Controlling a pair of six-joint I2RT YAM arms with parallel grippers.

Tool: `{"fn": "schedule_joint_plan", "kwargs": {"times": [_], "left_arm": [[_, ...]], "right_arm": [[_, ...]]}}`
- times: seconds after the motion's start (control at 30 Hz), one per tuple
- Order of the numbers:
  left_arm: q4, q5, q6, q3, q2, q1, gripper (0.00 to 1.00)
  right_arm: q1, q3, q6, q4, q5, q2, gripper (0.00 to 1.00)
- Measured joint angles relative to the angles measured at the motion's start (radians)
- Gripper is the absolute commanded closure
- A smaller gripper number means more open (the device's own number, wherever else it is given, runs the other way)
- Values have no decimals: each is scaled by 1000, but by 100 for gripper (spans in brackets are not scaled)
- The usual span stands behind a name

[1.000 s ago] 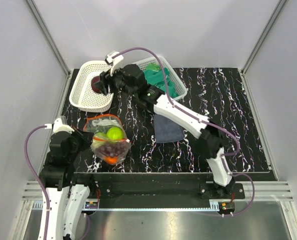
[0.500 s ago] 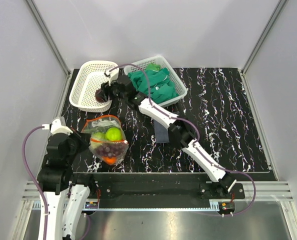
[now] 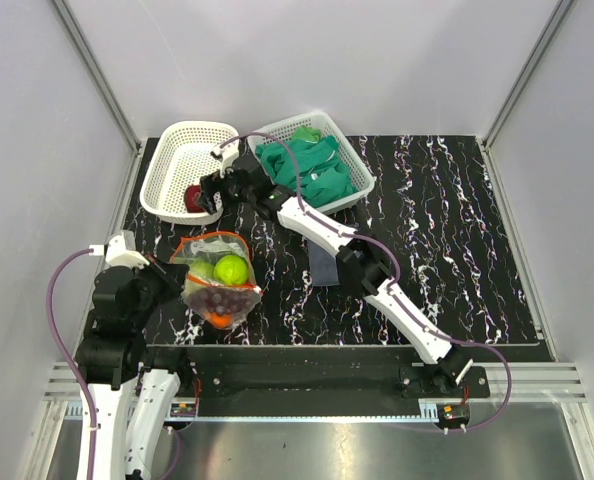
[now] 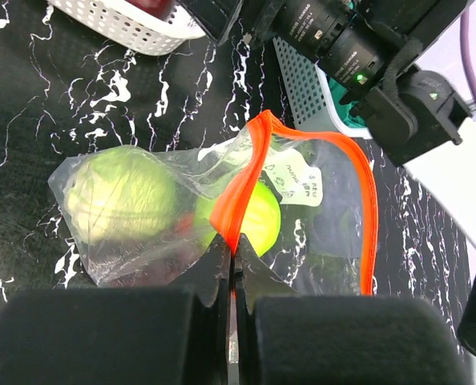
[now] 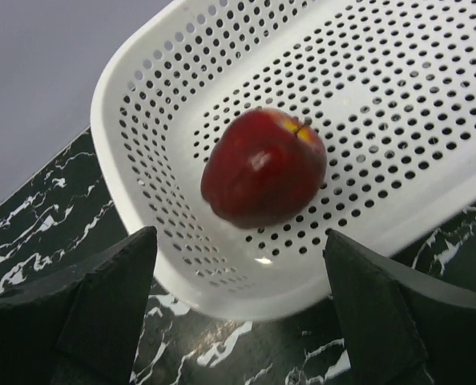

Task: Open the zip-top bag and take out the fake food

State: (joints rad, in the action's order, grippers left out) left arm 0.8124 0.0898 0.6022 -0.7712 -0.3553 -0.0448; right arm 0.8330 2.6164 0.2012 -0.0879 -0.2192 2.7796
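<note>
The left pincer [image 4: 231,265] is clamped on the zip-top bag [image 4: 182,168] at its orange-red mouth; the right pincer [image 5: 238,281] gapes wide, the dark red apple [image 5: 264,167] free of it, in the white basket [image 5: 398,96].

a robotics lab test cell, not a home: plain pale wall panels [image 3: 327,60] set in aluminium profile posts [image 3: 97,75] box in a black marble-print table [image 3: 457,230]; a left arm [image 3: 117,320] and right arm [image 3: 322,225] are bolted to a metal rail [image 3: 307,400], purple cables [image 3: 62,300] loop loose, and the fake food [image 3: 230,268] is plastic
</note>
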Motion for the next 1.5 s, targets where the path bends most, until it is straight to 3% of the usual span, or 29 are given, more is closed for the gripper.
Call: {"fn": "schedule_joint_plan", "kwargs": {"times": [0.13, 0.27, 0.43, 0.6, 0.9, 1.2, 1.5], "left_arm": [[-2, 8, -5, 0, -2, 0, 100], [-3, 11, -11, 0, -6, 0, 100], [-2, 16, -11, 0, -6, 0, 100], [-3, 30, -11, 0, -6, 0, 100], [-4, 42, -11, 0, -6, 0, 100], [-3, 42, 13, 0, -6, 0, 100], [-31, 73, 54, 22, -3, 0, 100]], "right_arm": [[0, -61, 9, -152, 26, -109, 4], [0, -250, 42, -281, 43, -354, 9], [14, -455, 69, -338, 18, -695, 19], [111, -593, 62, -349, 18, -911, 21], [274, -737, 78, -399, -11, -907, 52], [275, -781, 106, -417, 72, -878, 55], [259, -800, 117, -409, 134, -787, 47]]}}
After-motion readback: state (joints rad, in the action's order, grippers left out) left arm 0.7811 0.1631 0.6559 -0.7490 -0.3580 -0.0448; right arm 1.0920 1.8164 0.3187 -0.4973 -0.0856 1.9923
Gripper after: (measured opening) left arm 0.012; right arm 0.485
